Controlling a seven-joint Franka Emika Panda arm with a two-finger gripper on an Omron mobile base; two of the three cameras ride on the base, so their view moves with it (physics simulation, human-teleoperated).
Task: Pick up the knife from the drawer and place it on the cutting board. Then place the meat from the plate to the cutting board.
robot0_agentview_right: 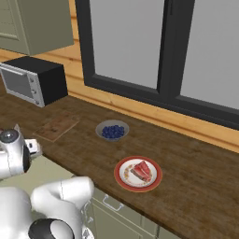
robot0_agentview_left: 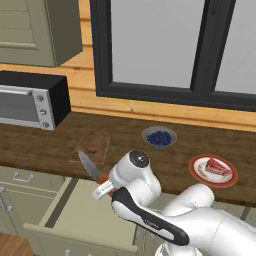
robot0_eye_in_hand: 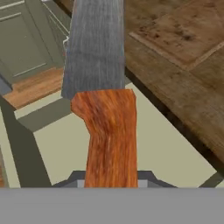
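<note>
I have the wooden counter [robot0_agentview_left: 45, 145] running across both base views under the big dark-framed window [robot0_agentview_left: 160, 45], with the black and silver toaster oven [robot0_agentview_left: 30, 102] at its left end. Below the counter edge the wide olive-green drawer [robot0_agentview_left: 85, 215] stands pulled out, its pale inside showing under my arm.

On the counter the orange-rimmed plate [robot0_agentview_right: 138, 173] sits to the right, and the red-pink meat [robot0_agentview_right: 142, 171] lies on it. The grey bowl of blue berries [robot0_agentview_right: 112, 130] stands between the plate and the cutting board [robot0_agentview_left: 91, 146], apart from both. The board lies flat near the counter's front edge, left of the bowl.

My gripper [robot0_agentview_left: 103, 187] hangs over the open drawer, just in front of the counter edge, with its fingers clamped on the knife [robot0_agentview_left: 91, 167]. In the hand view I see the orange-red handle [robot0_eye_in_hand: 109, 135] rising straight out from between the finger tips and the grey blade [robot0_eye_in_hand: 94, 48] beyond it. In the left base view the blade points up and to the left, its tip overlapping the board's near edge, but I cannot tell whether it touches.
</note>
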